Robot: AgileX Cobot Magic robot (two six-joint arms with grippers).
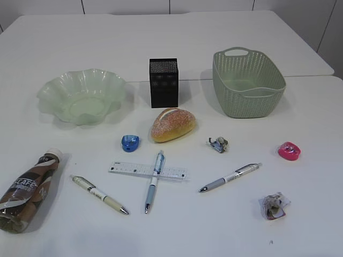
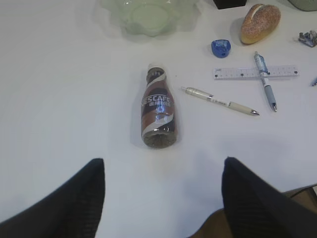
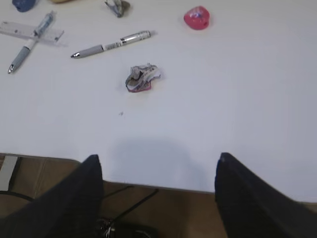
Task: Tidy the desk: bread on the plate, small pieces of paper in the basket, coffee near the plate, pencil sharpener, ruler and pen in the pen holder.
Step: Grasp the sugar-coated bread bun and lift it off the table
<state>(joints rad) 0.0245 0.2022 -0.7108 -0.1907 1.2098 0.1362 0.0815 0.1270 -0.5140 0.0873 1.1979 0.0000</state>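
Looking over a cluttered white table (image 1: 300, 112); both grippers hang back, jaws spread wide, holding nothing.

We note the left gripper (image 2: 163, 198) above the near table edge, its dark fingers (image 2: 79, 198) apart, with the coffee bottle (image 2: 158, 110) lying on its side just ahead. The right gripper (image 3: 158, 193) likewise stands wide and empty over the table's front edge, a crumpled paper (image 3: 141, 78) ahead of it. We see the bread (image 1: 172, 125) on the table before the black pen holder (image 1: 163, 82), between the green plate (image 1: 81, 96) and the basket (image 1: 247, 82). A blue sharpener (image 1: 130, 142) sits beside the bread; a pink sharpener (image 1: 289, 151) lies far right. A blue pen (image 1: 154, 181) crosses the ruler (image 1: 134, 171); a cream pen (image 1: 99, 194) and a grey pen (image 1: 229, 177) flank them. A second paper ball (image 1: 217, 143) rests right of the bread.
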